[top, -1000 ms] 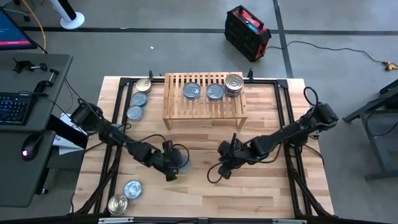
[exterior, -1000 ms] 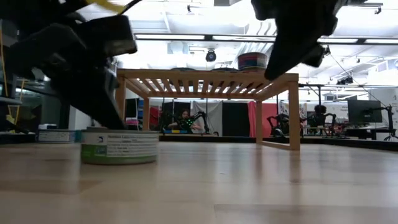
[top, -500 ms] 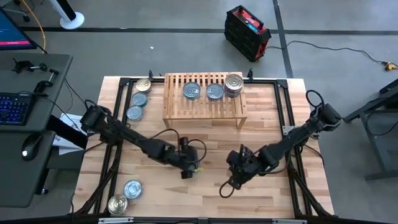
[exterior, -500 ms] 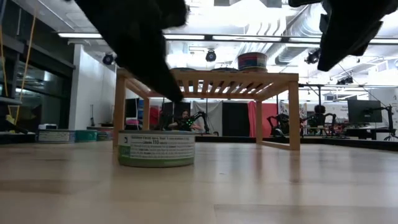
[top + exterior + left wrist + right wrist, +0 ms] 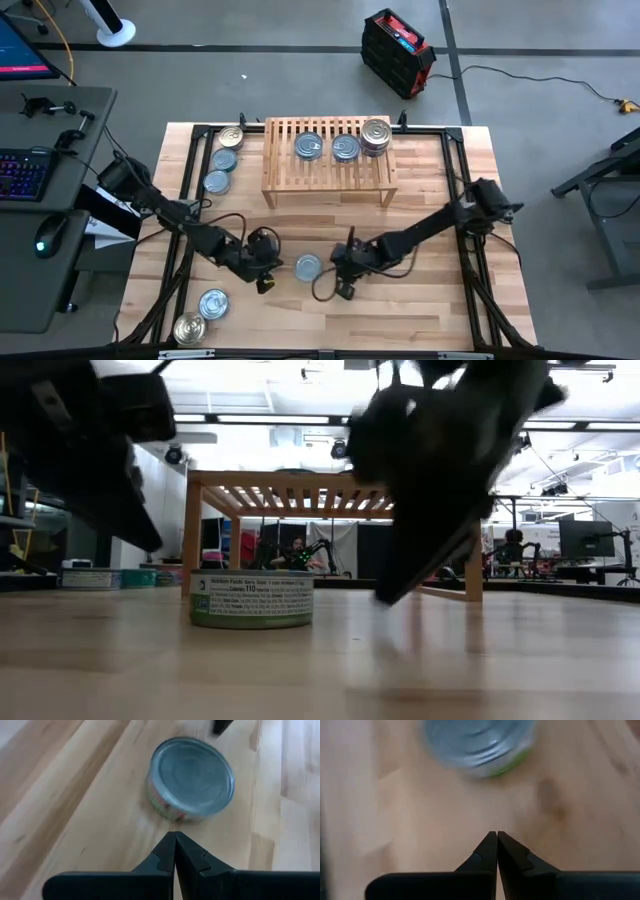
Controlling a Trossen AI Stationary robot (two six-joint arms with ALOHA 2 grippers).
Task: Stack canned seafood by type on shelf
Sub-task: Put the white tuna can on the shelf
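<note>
Tin [image 5: 308, 266] between both closed jaws, untouched

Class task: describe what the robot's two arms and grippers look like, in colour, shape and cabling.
Both arms are dark, slim and jointed, with black cables looping alongside. The left gripper and right gripper each have two matte black fingers tapering to a point from a flat black bar.

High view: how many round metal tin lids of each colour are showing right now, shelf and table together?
Bluish-silver round tin lids: 6
Plain silver-gold round tin lids: 3, one topping a stack on the light-wood slatted shelf
Total: 9 lids showing; any tins hidden under the stack's top are not counted.
</note>
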